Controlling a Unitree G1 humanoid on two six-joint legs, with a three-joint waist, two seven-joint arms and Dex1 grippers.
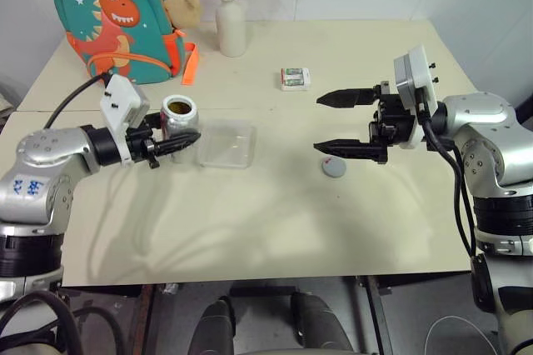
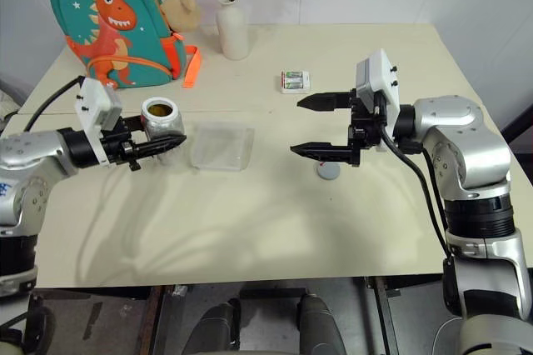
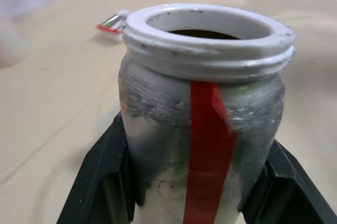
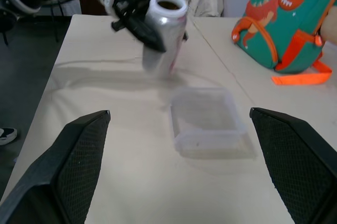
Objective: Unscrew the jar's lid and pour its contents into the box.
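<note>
Lid (image 1: 334, 167) off on the table; left gripper (image 1: 185, 139) clamps the open jar (image 1: 179, 117), right gripper (image 1: 339, 124) spread and empty. Next: tip the jar over the box (image 1: 226, 144).

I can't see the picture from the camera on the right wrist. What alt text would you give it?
An open jar with a red stripe is held upright above a beige table by the left gripper, beside an empty clear plastic box. The right gripper's two black fingers stand wide apart in front; a dinosaur backpack sits behind.
</note>
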